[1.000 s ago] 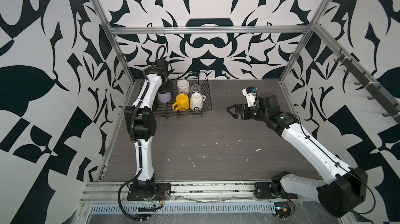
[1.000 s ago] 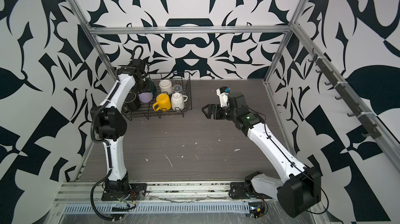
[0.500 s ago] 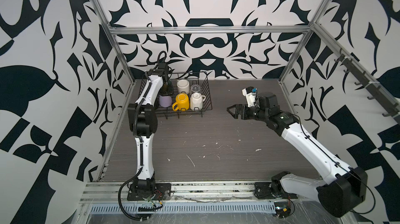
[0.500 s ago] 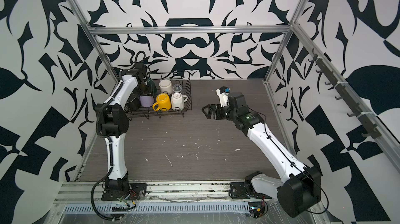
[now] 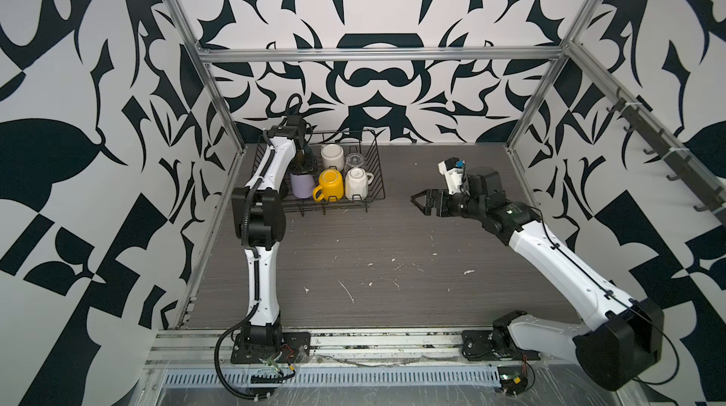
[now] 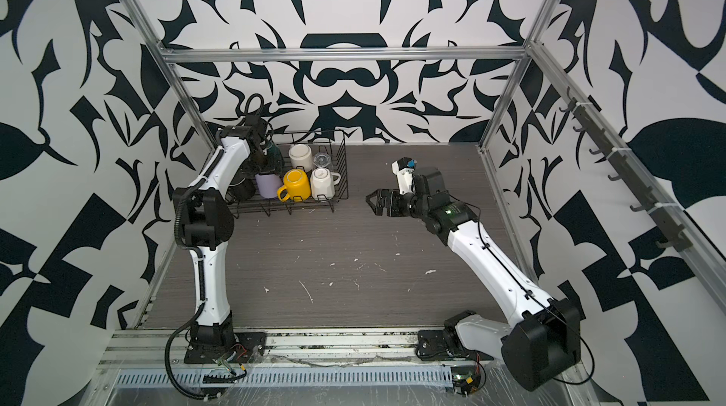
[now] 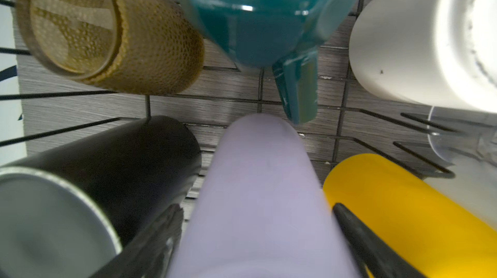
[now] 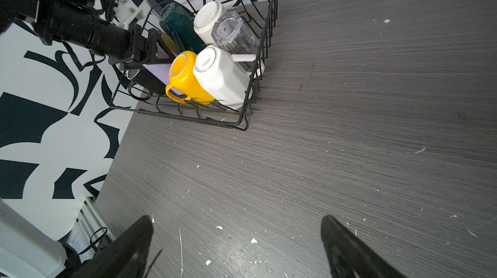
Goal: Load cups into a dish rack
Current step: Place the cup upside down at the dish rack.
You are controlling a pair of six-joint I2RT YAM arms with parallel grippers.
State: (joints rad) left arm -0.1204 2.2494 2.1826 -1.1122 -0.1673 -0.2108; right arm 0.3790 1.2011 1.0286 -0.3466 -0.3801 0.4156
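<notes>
cups, eight of them, sit inside the dish rack (image 5: 379, 180). left gripper (image 7: 255, 209) reaches down into the rack's left end. its dark fingers (image 7: 150, 236) straddle the lilac tumbler (image 7: 258, 196), one close along each flank; whether they press on it or stand just clear cannot be told. in the rack's front row the black mug (image 7: 107, 169) and the yellow mug (image 7: 403, 209) flank the tumbler. the cream faceted mug (image 5: 356, 183) fills the rack's front right corner. the back row holds the amber glass (image 7: 113, 37), dark-green mug (image 7: 258, 21), white mug (image 5: 332, 156) and clear glass (image 5: 354, 158). right gripper (image 8: 236, 218) hangs well off the rack's right side over the grey wood-grain table (image 8: 349, 128), jaws spread wide with nothing between them.
</notes>
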